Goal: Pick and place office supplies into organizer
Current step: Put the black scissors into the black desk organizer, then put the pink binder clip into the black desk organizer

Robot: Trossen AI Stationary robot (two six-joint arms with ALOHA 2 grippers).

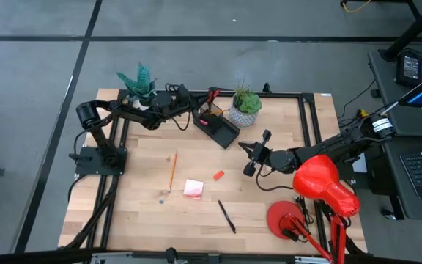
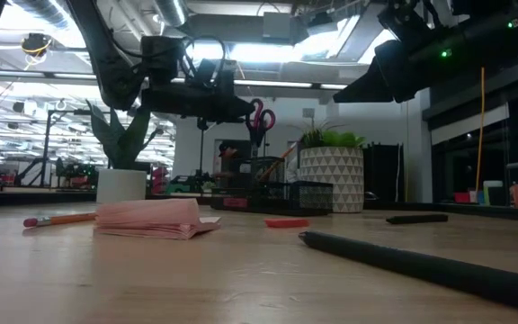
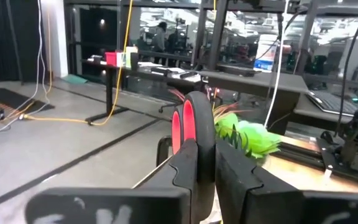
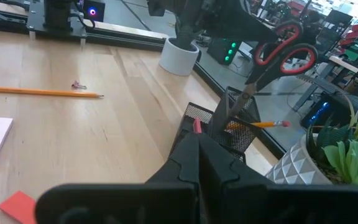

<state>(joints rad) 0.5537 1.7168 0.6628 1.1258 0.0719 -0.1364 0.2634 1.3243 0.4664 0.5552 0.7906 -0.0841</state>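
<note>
My left gripper [image 1: 201, 106] is at the table's far edge, shut on the red-handled scissors [image 1: 212, 95]. They hang over the upright mesh compartment [image 4: 236, 118] of the black organizer [image 1: 223, 129], blades down [image 4: 248, 93]. An orange pencil [image 4: 260, 124] lies in the organizer. My right gripper [image 1: 249, 156] is shut and empty above the table, right of the organizer. On the table lie a second pencil [image 1: 172, 170], a pink sticky-note pad [image 1: 193, 188], a red eraser [image 1: 218, 175] and a black pen [image 1: 227, 216]. My left gripper pinches the scissors' red handle loops [image 3: 189, 121] between its two fingers [image 3: 229, 171]. The fingers come roughly level from the table's left side. The scissors hang with blades pointing down at the organizer's upright compartment; whether the tips touch it I cannot tell.
Two white plant pots stand at the far edge, one left of the organizer [image 1: 142, 92] and one right of it [image 1: 245, 111]. A red desk lamp [image 1: 321, 187] stands at the near right corner. A black frame rail [image 1: 299, 95] rims the table.
</note>
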